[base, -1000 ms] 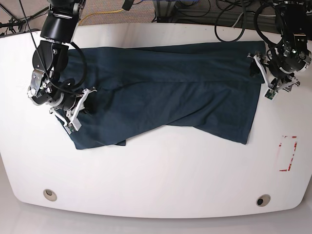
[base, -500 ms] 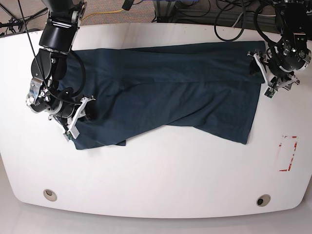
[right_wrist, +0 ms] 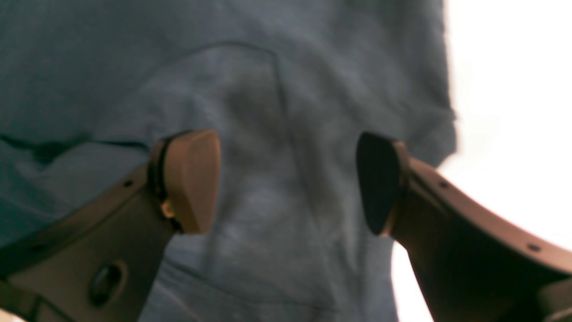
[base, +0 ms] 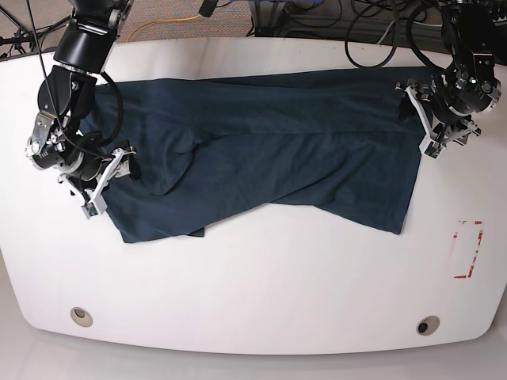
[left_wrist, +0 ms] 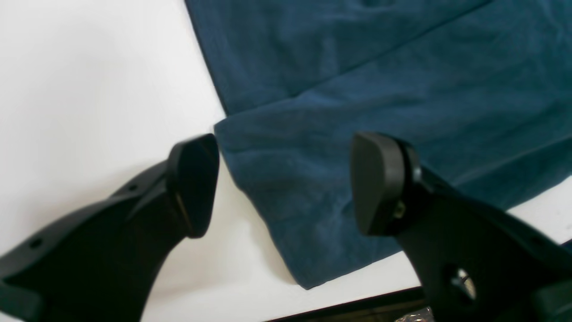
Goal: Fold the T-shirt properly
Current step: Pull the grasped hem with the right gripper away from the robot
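The dark navy T-shirt (base: 269, 150) lies spread across the back half of the white table (base: 253, 277), wrinkled, with a folded flap running to its front right. My right gripper (base: 109, 180) hovers at the shirt's left edge; in its wrist view the right gripper (right_wrist: 286, 183) is open above the T-shirt (right_wrist: 277, 89) with nothing between its fingers. At the shirt's right edge, my left gripper (base: 417, 119) is open too. In the left wrist view the left gripper (left_wrist: 283, 183) straddles a corner of the T-shirt (left_wrist: 357, 89), one finger (left_wrist: 194, 183) over bare table.
A red-marked patch (base: 467, 249) lies on the table at the front right. Two round holes (base: 79, 315) (base: 428, 324) sit near the front edge. Cables (base: 372, 32) hang behind the table's back edge.
My right gripper has gone from shut to open and has drawn back leftward to the shirt's left edge. The left gripper has shifted slightly to the left and stayed open.
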`<state>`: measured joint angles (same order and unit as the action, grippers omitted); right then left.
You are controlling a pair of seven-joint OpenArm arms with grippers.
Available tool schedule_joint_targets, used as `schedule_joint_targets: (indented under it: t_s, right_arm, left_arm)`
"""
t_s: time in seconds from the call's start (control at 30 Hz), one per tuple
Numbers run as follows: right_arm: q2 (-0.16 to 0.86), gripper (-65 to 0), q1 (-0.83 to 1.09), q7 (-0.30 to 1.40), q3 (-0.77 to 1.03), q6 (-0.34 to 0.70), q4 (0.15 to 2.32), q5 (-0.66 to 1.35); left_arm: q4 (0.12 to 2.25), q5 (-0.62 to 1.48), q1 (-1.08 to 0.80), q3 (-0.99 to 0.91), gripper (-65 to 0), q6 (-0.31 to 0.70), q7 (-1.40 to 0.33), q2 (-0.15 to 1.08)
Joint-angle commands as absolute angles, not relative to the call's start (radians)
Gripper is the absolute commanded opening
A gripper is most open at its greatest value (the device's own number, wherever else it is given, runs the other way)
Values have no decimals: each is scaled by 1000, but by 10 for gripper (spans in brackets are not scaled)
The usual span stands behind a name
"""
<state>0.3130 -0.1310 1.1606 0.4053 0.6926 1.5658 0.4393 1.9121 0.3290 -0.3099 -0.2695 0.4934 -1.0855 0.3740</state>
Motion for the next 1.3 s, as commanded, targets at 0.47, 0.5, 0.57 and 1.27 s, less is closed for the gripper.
schedule_joint_targets:
  t_s: [0.47, 0.5, 0.57, 1.27]
  right_arm:
    - [331, -192, -369, 1018, 437, 698, 1287, 242]
    - [331, -192, -395, 997, 435, 698, 1245, 223]
    - [332, -192, -443, 955, 435, 698, 1170, 183]
    - [346, -192, -705, 483, 435, 698, 593, -58]
  left_arm:
    - [1782, 338, -300, -194, -222, 487, -1072, 363]
    - [1770, 338, -300, -196, -222, 489, -1070, 363]
    - [1753, 338, -300, -196, -222, 489, -1070, 364]
    - [1747, 337, -344, -200, -222, 490, -1072, 390]
